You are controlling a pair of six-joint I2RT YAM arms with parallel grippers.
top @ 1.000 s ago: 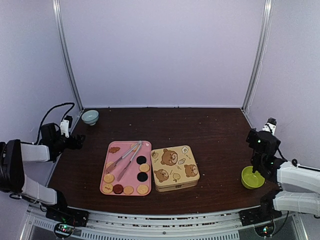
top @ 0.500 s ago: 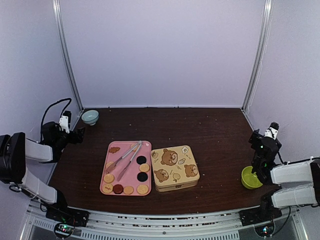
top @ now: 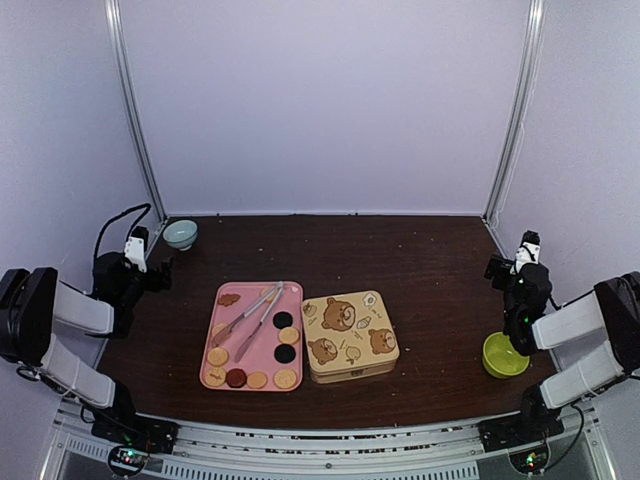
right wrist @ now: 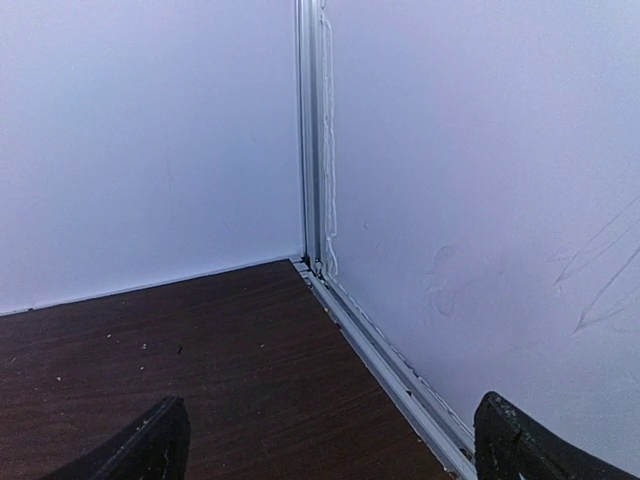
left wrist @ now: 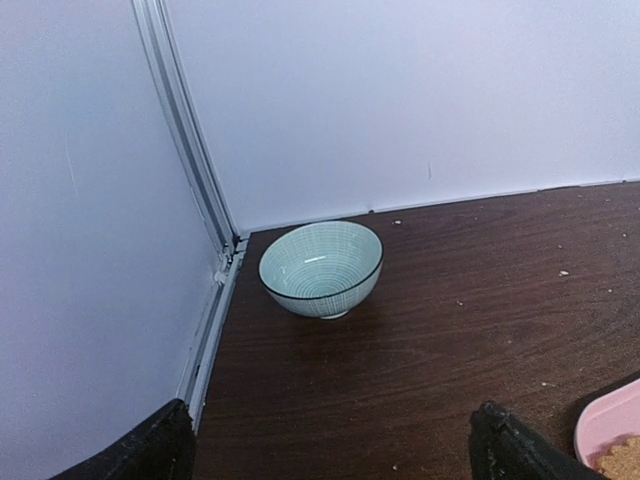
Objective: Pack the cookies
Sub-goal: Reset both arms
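The cookies lie on a pink tray left of centre: round tan ones, three dark ones and a brown one. Metal tongs rest across the tray. Beside it on the right stands a shut cream tin printed with bears. My left gripper hovers open and empty at the table's left edge, well apart from the tray. In the left wrist view the left gripper has bare table between its fingers, and a tray corner with one cookie shows. My right gripper stands open and empty near the right edge.
A pale blue bowl sits in the back left corner, ahead of the left gripper. A green bowl stands near the right arm. The right gripper faces the back right corner post and the wall rail.
Both arms have stayed near the table's sides. The right gripper sank slightly and turned toward the back corner. The left gripper shifted slightly. Both stayed open.
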